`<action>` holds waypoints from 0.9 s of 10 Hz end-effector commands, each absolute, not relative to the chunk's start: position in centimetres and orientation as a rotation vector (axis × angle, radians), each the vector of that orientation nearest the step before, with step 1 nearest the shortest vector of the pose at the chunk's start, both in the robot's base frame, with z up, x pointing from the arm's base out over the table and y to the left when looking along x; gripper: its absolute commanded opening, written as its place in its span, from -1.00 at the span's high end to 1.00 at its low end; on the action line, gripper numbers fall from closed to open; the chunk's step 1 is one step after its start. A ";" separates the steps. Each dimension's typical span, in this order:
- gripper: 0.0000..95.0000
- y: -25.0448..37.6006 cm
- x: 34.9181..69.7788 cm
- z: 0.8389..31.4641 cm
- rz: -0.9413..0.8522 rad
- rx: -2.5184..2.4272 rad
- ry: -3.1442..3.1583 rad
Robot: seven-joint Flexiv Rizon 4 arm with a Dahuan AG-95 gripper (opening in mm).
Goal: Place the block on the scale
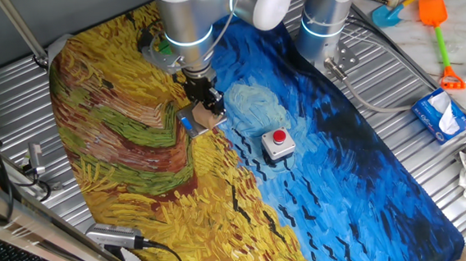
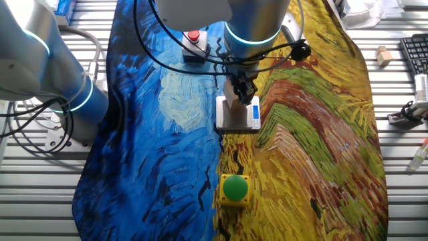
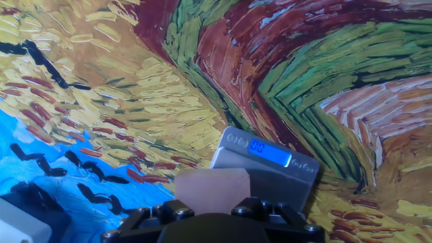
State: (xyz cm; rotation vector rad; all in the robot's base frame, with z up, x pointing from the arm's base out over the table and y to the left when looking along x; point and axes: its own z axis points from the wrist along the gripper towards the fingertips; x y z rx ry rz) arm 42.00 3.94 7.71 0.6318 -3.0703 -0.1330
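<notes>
The block (image 3: 212, 187), a light-tan wooden cube, sits between my gripper's (image 3: 212, 210) black fingers, which are shut on it. It is over the near part of the scale (image 3: 287, 177), a flat grey plate whose blue display (image 3: 268, 152) reads zeros. I cannot tell whether the block touches the plate. In one fixed view the gripper (image 1: 206, 104) points straight down with the block (image 1: 211, 112) at its tips and the scale's blue tab (image 1: 187, 125) beside it. In the other fixed view the gripper (image 2: 239, 94) holds the block (image 2: 233, 102) over the scale (image 2: 235, 120).
A grey box with a red button (image 1: 277, 143) stands to the right of the scale; it also shows in the other fixed view (image 2: 193, 39). A yellow box with a green button (image 2: 234, 189) stands nearer the mat's end. A second arm's base (image 2: 57, 80) stands beside the mat.
</notes>
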 end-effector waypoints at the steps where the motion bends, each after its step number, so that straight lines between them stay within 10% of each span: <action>1: 1.00 2.8 41.9 7.6 -0.142 0.655 -3.069; 9: 1.00 2.0 41.6 7.7 -0.141 0.673 -3.068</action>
